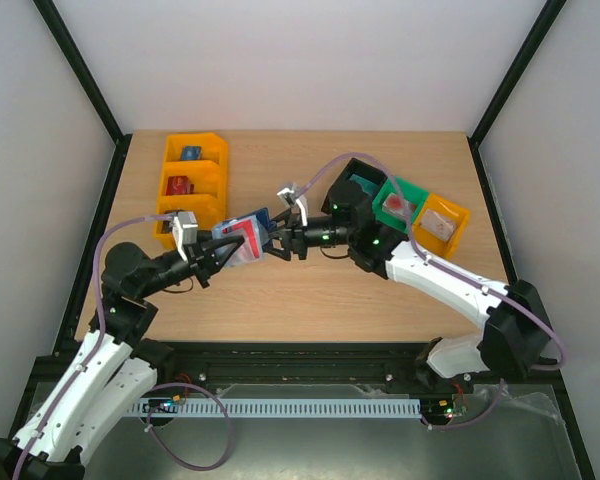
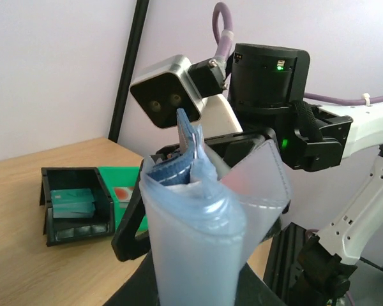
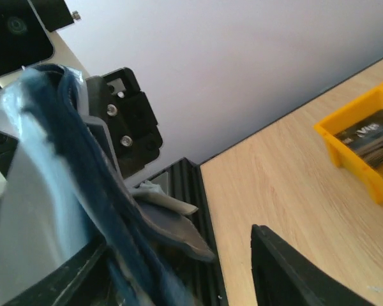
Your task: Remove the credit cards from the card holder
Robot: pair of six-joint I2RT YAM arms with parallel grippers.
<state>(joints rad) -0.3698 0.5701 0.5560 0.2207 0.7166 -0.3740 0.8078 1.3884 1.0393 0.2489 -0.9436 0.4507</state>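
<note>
The card holder hangs above the middle of the table, partly unfolded, navy outside with pale blue-grey panels. My left gripper is shut on its lower end. In the left wrist view the holder fills the space between the fingers, one flap splayed right. My right gripper faces it from the right with its jaws open. In the right wrist view the holder lies against the left finger, and the right finger stands apart. A red patch shows on the holder's face. I can make out separate credit cards in the bins.
An orange bin with blue and red items stands at the back left. Black, green and yellow bins line the back right. The black bin holds teal items.
</note>
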